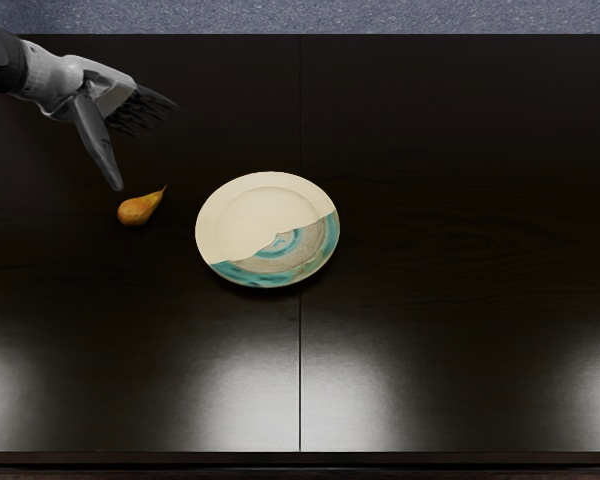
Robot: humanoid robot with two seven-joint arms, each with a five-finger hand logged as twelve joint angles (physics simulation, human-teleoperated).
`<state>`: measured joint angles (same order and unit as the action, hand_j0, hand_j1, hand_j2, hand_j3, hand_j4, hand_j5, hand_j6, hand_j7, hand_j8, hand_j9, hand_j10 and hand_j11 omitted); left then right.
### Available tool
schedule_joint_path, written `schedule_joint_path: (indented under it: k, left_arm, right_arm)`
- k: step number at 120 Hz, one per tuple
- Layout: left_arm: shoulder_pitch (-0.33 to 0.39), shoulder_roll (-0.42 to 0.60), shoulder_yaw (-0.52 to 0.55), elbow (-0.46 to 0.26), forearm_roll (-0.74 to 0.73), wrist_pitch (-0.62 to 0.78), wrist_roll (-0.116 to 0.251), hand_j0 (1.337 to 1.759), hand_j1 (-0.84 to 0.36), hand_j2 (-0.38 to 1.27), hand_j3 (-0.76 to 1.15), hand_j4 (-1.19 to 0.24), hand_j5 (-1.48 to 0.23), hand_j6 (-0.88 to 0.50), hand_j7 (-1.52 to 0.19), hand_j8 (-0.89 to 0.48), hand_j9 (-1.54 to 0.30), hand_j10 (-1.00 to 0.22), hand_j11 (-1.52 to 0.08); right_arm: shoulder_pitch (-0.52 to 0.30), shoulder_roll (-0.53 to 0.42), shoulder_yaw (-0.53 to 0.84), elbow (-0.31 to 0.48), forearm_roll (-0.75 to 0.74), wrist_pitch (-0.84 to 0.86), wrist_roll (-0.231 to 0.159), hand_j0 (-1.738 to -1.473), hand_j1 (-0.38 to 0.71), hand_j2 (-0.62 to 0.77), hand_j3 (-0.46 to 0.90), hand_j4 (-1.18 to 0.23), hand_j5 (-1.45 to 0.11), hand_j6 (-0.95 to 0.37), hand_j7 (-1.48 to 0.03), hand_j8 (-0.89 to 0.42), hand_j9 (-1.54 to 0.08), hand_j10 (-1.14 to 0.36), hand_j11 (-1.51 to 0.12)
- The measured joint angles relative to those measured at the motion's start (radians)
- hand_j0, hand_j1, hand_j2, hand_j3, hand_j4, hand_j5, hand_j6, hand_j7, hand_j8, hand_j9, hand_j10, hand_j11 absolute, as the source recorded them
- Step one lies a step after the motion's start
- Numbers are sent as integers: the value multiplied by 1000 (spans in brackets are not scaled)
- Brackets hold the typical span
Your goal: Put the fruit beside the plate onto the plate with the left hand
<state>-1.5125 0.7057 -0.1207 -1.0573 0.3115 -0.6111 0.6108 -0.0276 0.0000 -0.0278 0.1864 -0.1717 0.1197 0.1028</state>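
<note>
A small orange-brown pear [139,208] lies on its side on the dark table, just left of the plate. The round cream plate [242,213] with a teal and grey glaze on its lower right sits near the table's middle and holds nothing. My left hand [120,125] comes in from the upper left and hovers above and behind the pear. Its fingers are spread, the thumb [100,145] pointing down toward the pear with a small gap left. It holds nothing. The right arm is out of view.
The dark wooden table [460,300] has a seam running down its middle. Its far edge lies along the top of the view and its near edge along the bottom.
</note>
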Motion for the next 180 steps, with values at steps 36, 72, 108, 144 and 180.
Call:
schedule_joint_path:
  k: [36, 72, 108, 144, 180]
  left_arm:
    - [54, 28, -1, 2, 0, 0, 0, 1658, 348, 0, 0, -4, -2, -4, -2, -4, -2, -3, -2]
    - [69, -70, 55, -2, -2, 237, 0, 1658, 347, 0, 0, -4, -3, -5, -3, -5, -3, -4, -2]
    - [19, -131, 356, -4, 6, 607, 0, 1658, 344, 1, 0, -7, -6, -7, -6, -7, -6, -6, -6]
    - [43, -222, 391, -1, 6, 714, 0, 1658, 344, 2, 0, -8, -7, -8, -7, -8, -7, -7, -7]
    - [61, -298, 445, 0, 14, 872, 0, 1658, 276, 13, 0, -63, -80, -64, -80, -64, -80, -63, -80]
  right_arm:
    - [-3, 0, 0, 1, 0, 0, 0, -1658, -337, -2, 0, -10, -13, -10, -13, -10, -13, -10, -13]
    - [-3, 0, 1, 1, 0, 0, 0, -1658, -337, -2, 0, -10, -13, -10, -13, -10, -13, -10, -13]
    - [-3, 0, 0, 1, 0, 0, 0, -1658, -337, -2, 0, -10, -13, -10, -13, -10, -13, -10, -13]
    - [-3, 0, 0, 1, 0, 0, 0, -1658, -337, -2, 0, -10, -13, -10, -13, -10, -13, -10, -13]
    - [-3, 0, 0, 1, 0, 0, 0, -1658, -337, -2, 0, -10, -13, -10, -13, -10, -13, -10, -13]
